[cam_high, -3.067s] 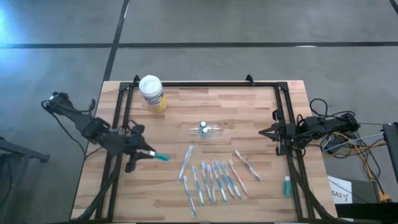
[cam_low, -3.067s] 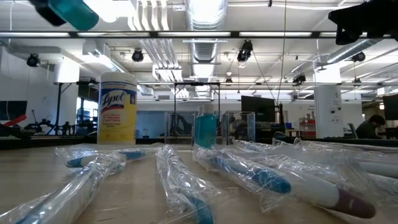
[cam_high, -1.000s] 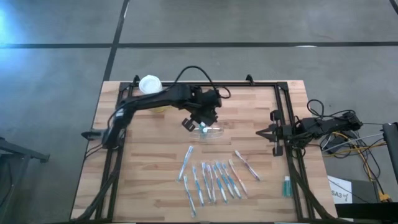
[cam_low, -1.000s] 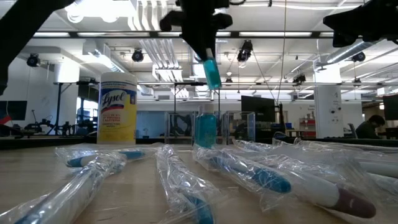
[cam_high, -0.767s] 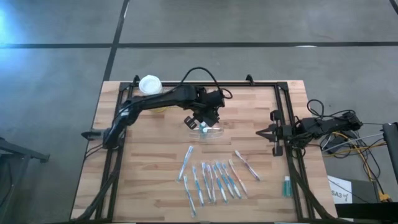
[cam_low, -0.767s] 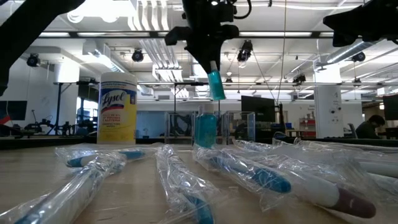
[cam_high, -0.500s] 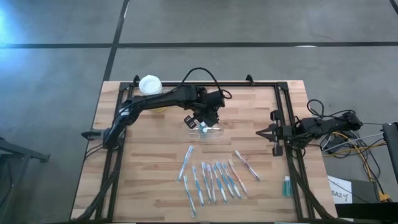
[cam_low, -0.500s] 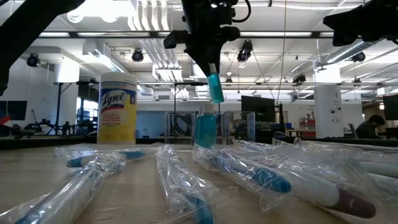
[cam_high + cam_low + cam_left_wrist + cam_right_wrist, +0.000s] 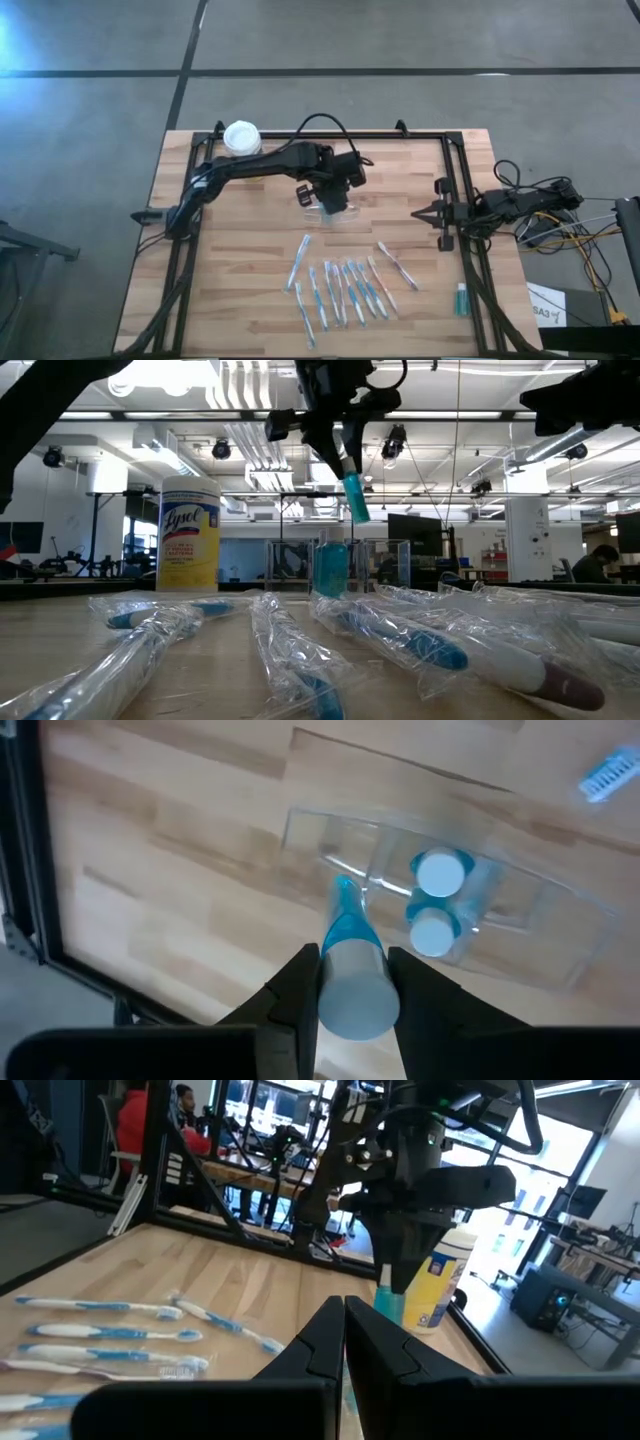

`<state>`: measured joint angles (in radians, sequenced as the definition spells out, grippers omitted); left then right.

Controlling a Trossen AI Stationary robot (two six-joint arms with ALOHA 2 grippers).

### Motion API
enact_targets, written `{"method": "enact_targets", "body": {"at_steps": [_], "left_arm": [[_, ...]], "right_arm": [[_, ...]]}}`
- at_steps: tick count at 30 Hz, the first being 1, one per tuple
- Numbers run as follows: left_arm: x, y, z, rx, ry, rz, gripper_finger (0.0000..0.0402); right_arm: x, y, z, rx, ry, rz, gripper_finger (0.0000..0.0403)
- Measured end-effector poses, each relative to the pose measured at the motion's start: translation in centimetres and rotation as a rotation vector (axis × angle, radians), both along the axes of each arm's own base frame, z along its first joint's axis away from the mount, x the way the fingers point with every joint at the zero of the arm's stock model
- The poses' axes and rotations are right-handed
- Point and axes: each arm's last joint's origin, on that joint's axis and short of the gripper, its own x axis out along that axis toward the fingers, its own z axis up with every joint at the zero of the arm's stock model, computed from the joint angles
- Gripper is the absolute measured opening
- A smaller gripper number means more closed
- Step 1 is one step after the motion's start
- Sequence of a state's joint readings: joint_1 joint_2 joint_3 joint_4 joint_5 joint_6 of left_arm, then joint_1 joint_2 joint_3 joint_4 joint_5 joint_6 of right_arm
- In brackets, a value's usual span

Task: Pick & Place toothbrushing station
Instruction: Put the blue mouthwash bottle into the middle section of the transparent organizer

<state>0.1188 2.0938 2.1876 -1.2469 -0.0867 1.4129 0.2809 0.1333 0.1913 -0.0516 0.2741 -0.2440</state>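
Left gripper (image 9: 350, 982) above the clear holder (image 9: 452, 925), pinching a small blue tube (image 9: 351, 982); right gripper (image 9: 343, 1335) parked at the table (image 9: 260, 280) edge, jaws pressed together.

A light wooden counter (image 9: 250, 290) with a plank pattern is framed by dark rails along its edges. A clear plastic holder (image 9: 352, 214) is set near the middle of it. A white-lidded yellow canister (image 9: 243, 140) is stood at the far left corner. A row of wrapped toothbrushes (image 9: 340, 290) is laid side by side toward the near edge, and a small teal tube (image 9: 461, 298) is placed near the right rail.
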Motion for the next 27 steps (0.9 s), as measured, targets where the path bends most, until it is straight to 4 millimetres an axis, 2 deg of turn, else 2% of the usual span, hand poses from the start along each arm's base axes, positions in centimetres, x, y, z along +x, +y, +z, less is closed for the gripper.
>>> {"method": "enact_targets", "body": {"at_steps": [11, 19, 27], "left_arm": [[0.1, 0.0, -3.5, 0.017, 0.096, -0.042, 0.0097], [0.3, 0.1, -3.8, 0.024, 0.086, -0.08, 0.0097], [0.3, 0.3, -5.3, 0.036, 0.11, -0.117, 0.0097]], "right_arm": [[0.0, 0.0, 0.0, 0.019, 0.002, 0.0, 0.0008], [0.0, 0.0, -0.1, 0.022, 0.002, 0.0, 0.0008], [0.0, 0.0, -0.1, 0.023, 0.002, 0.0, 0.0008]]}}
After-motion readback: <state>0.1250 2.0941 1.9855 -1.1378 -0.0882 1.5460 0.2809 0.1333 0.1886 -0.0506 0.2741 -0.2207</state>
